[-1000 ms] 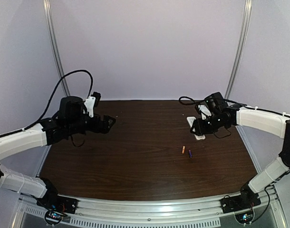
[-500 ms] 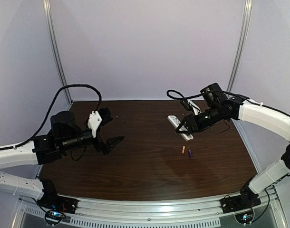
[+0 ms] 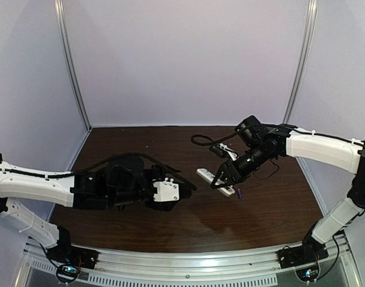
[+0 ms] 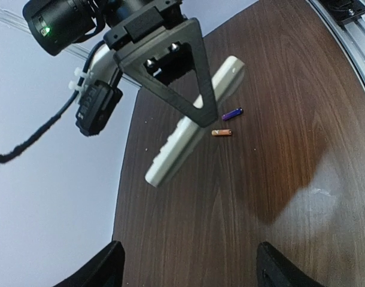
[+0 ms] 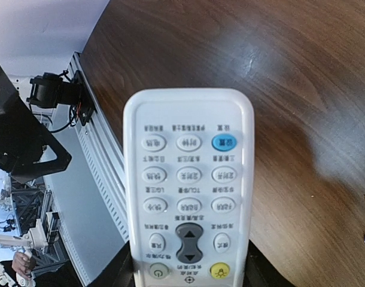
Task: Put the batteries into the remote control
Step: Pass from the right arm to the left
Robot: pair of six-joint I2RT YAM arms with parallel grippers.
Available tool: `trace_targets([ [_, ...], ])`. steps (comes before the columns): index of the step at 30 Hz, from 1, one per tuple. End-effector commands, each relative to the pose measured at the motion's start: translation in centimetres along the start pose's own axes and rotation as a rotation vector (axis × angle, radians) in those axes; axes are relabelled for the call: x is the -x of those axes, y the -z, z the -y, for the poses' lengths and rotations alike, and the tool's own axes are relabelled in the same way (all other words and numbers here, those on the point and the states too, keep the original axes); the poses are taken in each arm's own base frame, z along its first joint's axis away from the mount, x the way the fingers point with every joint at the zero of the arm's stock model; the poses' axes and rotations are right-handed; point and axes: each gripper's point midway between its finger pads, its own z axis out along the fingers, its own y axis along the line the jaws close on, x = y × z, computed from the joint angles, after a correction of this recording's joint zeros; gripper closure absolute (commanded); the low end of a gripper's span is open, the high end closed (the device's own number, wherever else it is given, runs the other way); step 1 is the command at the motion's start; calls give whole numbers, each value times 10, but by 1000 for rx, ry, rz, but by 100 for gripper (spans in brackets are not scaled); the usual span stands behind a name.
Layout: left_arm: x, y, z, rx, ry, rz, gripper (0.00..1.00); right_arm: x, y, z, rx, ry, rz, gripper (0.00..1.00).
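Seen from above, the left arm has swung in from the left wall since half a second ago. The left gripper (image 3: 190, 186) is now pointing at the remote (image 3: 204, 174), its tips just short of the remote's near end. The right gripper (image 3: 221, 179) is pinching the remote around its middle and has carried it forward, toward the centre of the dark wooden table (image 3: 140, 155). The purple battery (image 3: 239, 193) is lying on the wood just right of the remote. The other battery, plain to see earlier, is now hiding behind the remote and the gripper

From the left wrist, that gripper's own two fingers are standing spread wide at the bottom edge, with nothing between them. The remote is hanging slanted above the table, and a black triangular finger of the right gripper is crossing in front of its middle. The orange battery (image 4: 221, 133) is lying just beside the purple one, both on the wood just right of the remote's middle

From the right wrist, the remote is filling the centre, buttons facing the camera, with a finger pressing on each long edge. Both batteries are peeking in at the right border, well away from the remote, and a ribbed metal rail (image 5: 105, 179) is running along its left
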Motion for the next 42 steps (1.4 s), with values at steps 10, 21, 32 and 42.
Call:
trace_targets([
  [10, 19, -27, 16, -75, -169, -14, 29, -11, -29, -45, 123, 37, -96, 66],
  [21, 11, -40, 38, -160, -209, -56, 39, -21, -48, -62, 121, 75, -165, 67],
  [32, 0, -42, 40, -153, -201, -110, 65, -21, -42, -68, 110, 116, -181, 66],
  [42, 2, -37, 32, -129, -208, -125, 84, -13, -33, -71, 75, 166, -176, 44],
])
